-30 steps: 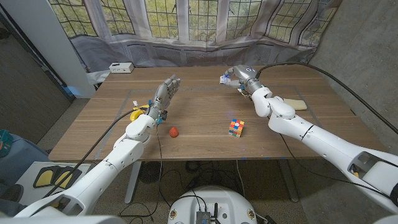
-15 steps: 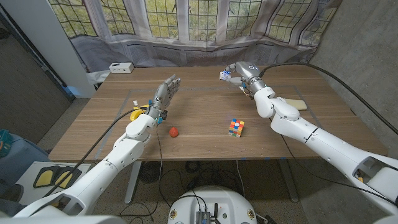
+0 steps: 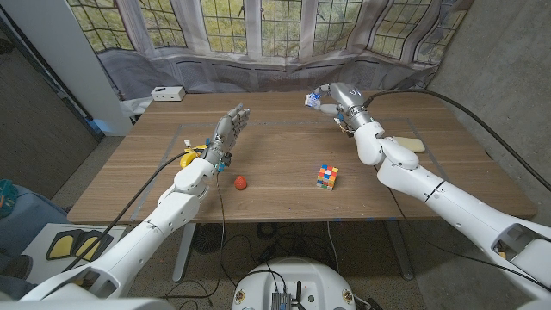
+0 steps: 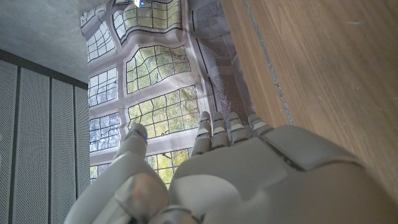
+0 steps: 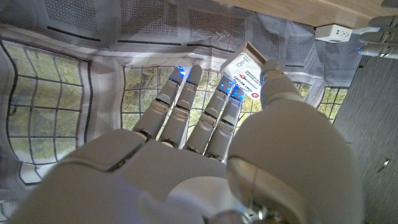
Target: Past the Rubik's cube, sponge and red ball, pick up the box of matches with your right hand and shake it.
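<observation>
Right hand pinches the matchbox clear of the far table edge, raised for shaking room; left hand waits upright, fingers apart, holding nothing, beyond the ball.

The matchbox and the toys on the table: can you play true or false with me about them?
1. The right hand holds the box of matches up off the table. True.
2. The red ball is sitting on top of the Rubik's cube. False: the ball lies on the wood by itself, apart from the cube.
3. The left hand is holding the sponge. False: the left hand holds nothing, fingers apart, and the sponge lies on the other side of the table, by the right arm.
4. In the right wrist view, the box of matches is pinched at the fingertips. True.
5. The Rubik's cube is lying on the floor. False: it is on the table.
</observation>
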{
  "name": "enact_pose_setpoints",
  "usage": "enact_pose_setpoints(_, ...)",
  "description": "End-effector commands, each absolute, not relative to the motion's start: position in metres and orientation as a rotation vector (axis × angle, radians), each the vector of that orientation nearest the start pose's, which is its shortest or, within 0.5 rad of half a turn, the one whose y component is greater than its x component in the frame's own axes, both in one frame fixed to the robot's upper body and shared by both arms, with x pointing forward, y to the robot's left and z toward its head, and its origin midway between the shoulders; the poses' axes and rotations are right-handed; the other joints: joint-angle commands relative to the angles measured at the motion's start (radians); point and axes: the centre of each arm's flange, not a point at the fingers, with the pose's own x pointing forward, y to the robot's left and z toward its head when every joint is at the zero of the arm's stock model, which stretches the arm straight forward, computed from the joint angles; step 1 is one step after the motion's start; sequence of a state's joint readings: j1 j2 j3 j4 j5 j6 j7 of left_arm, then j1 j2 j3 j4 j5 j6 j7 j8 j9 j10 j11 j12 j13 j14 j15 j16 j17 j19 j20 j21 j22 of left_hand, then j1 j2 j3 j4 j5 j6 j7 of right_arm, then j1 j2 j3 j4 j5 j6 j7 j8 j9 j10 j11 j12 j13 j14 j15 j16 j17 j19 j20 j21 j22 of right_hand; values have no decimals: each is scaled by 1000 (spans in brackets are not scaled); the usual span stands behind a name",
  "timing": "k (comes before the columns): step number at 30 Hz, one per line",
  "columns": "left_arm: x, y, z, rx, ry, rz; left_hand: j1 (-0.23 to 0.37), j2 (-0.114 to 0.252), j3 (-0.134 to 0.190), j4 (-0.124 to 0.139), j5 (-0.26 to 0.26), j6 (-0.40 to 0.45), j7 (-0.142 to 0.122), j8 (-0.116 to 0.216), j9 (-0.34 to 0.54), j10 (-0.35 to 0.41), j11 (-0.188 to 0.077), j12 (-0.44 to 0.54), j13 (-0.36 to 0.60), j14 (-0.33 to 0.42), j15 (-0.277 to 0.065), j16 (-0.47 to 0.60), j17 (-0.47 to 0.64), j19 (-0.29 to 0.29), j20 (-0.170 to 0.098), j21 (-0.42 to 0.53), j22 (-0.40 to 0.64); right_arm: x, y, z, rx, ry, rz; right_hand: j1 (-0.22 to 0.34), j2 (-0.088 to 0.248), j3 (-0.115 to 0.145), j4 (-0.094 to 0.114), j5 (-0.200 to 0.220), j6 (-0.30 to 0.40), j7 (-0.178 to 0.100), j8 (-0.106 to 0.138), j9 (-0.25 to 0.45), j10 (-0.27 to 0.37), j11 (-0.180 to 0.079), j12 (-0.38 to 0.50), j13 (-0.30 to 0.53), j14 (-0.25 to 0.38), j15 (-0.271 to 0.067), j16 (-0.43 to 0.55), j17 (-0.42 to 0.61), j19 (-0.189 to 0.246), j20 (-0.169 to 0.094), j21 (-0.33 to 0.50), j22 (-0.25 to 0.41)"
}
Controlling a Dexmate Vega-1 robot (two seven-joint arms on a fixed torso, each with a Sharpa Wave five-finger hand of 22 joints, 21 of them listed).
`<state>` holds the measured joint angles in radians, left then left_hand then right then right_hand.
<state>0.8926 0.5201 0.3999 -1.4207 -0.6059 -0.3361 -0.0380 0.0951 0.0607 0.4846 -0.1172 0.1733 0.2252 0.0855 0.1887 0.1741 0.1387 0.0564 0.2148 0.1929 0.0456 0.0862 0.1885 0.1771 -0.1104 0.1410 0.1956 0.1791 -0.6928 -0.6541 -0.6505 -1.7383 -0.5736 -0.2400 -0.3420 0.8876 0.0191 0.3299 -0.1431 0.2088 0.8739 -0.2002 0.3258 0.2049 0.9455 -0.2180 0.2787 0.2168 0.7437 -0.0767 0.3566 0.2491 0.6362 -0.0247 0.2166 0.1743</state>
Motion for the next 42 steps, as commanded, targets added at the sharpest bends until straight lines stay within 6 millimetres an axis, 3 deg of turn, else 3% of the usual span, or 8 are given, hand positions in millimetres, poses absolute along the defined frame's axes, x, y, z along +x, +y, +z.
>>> enact_pose_setpoints(1, 632, 248, -21, -1, -671, -315, 0, 2, 7, -1, -1, 6, 0, 0, 5, 9, 2, 2, 5, 4, -2, 0, 2, 4, 11, 5, 5, 568, -227, 87, -795, -976, -309, 1, 18, -6, 0, -1, 32, -19, 10, 2, 17, 0, 11, 3, 15, -81, 10, 4, 12, 1, 8, 3)
enact_pose_setpoints(12, 636, 246, -18, -1, -677, -323, 0, 2, 8, -1, -1, 7, -1, 0, 5, 10, 3, 2, 5, 6, -1, 0, 2, 5, 12, 6, 5, 573, -286, 81, -233, -980, -74, 11, 30, -12, -3, -6, 31, -18, 6, 3, 18, 1, 6, 1, 34, -95, 28, 21, 31, -17, 11, 4)
enact_pose_setpoints(21, 638, 244, -16, 3, -677, -329, 1, 2, 8, -1, -1, 8, -1, 0, 5, 11, -2, 2, 5, 13, 0, 2, 2, 6, 15, 7, 5, 591, -336, 53, 376, -932, 229, 14, 39, -18, -2, -11, 27, -12, 1, 4, 14, 1, 1, 1, 17, -89, 28, 32, 38, -17, 13, 5)
enact_pose_setpoints(31, 636, 243, -16, 6, -672, -330, 2, 4, 10, -1, -1, 17, -2, 3, 5, 17, -4, 4, 5, 22, 1, 5, 2, 9, 16, 8, 5, 608, -370, 12, 994, -946, 406, 12, 46, -27, 1, -17, 19, -15, -5, 5, 12, 1, -3, 1, 22, -100, 35, 41, 52, -27, 16, 6)
enact_pose_setpoints(36, 636, 242, -16, 8, -669, -331, 2, 5, 11, -2, -1, 17, -2, 3, 5, 17, -6, 4, 5, 22, 0, 4, 2, 9, 19, 8, 5, 611, -378, -6, 1129, -941, 376, 9, 49, -29, 4, -19, 14, -17, -8, 6, 12, 0, -3, 1, 20, -108, 33, 41, 52, -34, 16, 6)
enact_pose_setpoints(42, 635, 239, -15, 12, -669, -336, 3, 5, 11, -2, -1, 18, -2, 3, 5, 18, -5, 4, 5, 23, 1, 4, 1, 9, 20, 8, 5, 614, -373, -11, 1130, -918, 388, 2, 53, -31, 8, -21, 11, -18, -10, 6, 10, -1, -5, 1, 19, -110, 31, 41, 50, -40, 14, 6)
